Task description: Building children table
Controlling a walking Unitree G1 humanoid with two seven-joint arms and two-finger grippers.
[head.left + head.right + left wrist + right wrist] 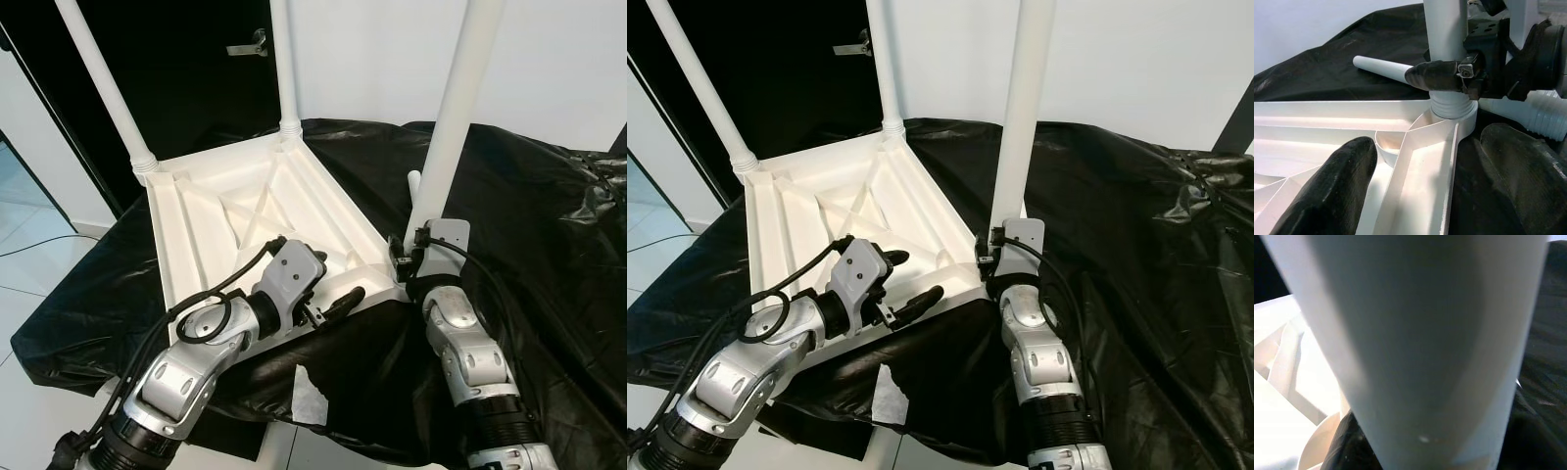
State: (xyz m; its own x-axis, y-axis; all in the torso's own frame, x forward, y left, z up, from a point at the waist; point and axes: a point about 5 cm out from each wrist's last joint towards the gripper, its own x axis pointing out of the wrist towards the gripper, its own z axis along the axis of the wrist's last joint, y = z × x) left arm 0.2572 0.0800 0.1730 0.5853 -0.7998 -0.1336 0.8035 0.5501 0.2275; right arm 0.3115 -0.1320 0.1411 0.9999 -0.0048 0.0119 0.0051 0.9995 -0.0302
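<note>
Black plastic sheeting (529,196) covers the surface, and on it lies the white plastic children table (245,225), turned upside down, with three white round legs standing up at its corners. The right gripper (409,257) has its fingers closed around the near-right white leg (451,127), low by its socket. The left gripper (328,294) hovers over the near rim of the frame with fingers spread apart. Another loose white leg (1382,68) lies on the sheeting behind.
</note>
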